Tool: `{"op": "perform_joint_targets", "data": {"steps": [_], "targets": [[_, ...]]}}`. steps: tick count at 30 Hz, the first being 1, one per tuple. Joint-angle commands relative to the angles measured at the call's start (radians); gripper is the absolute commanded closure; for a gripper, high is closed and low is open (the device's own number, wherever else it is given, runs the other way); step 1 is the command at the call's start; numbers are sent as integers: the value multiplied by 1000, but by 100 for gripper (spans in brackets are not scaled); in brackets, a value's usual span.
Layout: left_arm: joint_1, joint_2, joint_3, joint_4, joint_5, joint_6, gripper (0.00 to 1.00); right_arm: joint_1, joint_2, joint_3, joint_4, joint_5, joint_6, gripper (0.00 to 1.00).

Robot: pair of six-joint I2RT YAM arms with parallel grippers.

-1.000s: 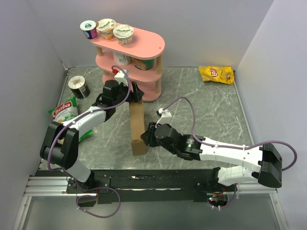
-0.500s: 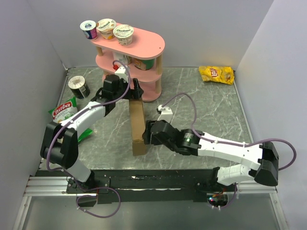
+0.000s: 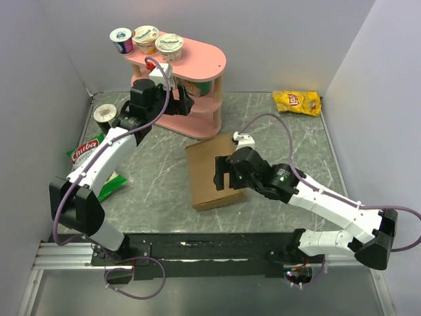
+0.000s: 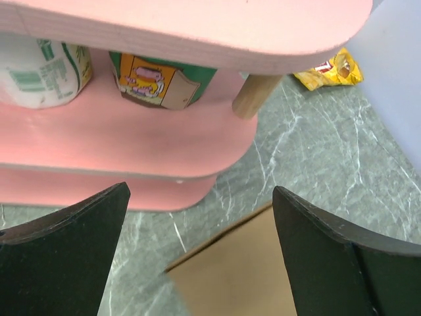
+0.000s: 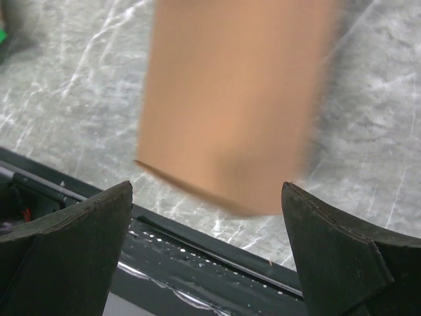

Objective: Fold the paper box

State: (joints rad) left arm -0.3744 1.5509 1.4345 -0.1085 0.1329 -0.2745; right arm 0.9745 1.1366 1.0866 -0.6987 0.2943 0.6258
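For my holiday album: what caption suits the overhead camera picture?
Jaws open, the right arm hovers over a brown paper box on the marble table; left arm by the pink shelf.

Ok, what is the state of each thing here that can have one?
Brown cardboard paper box: tipping over, not held.
Left gripper: open, empty, near the pink three-tier shelf.
Right gripper: open, empty, above the box.
Three yogurt cups: upright on its top tier.

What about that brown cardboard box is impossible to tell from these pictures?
- Top view: the right gripper covers part of the paper box, hiding that side.
- Right wrist view: the box is blurred, so no creases show.
- Left wrist view: the bottom edge cuts it off; only one corner shows.
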Motion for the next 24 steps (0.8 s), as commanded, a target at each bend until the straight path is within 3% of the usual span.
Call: {"op": "perform_joint_targets", "data": {"steps": [1,7,16,21,24], "targets": [[12,-71,-26,-42,-18,-5,4,-20,32,99,54,-56,-86,0],[34,-136,-215,-19,-27,-71,4,-147,91,89,111,-156,-112,0],[37,-267,-623,196,108,-279,3,-388,59,-150,298,-397,-178,0],[63,-431,-712,210,-24,-331,4,-610,-14,-270,441,-545,-218,0],[159,-520,-721,167,-52,-364,4,-739,-58,-310,508,-570,-248,0]]}}
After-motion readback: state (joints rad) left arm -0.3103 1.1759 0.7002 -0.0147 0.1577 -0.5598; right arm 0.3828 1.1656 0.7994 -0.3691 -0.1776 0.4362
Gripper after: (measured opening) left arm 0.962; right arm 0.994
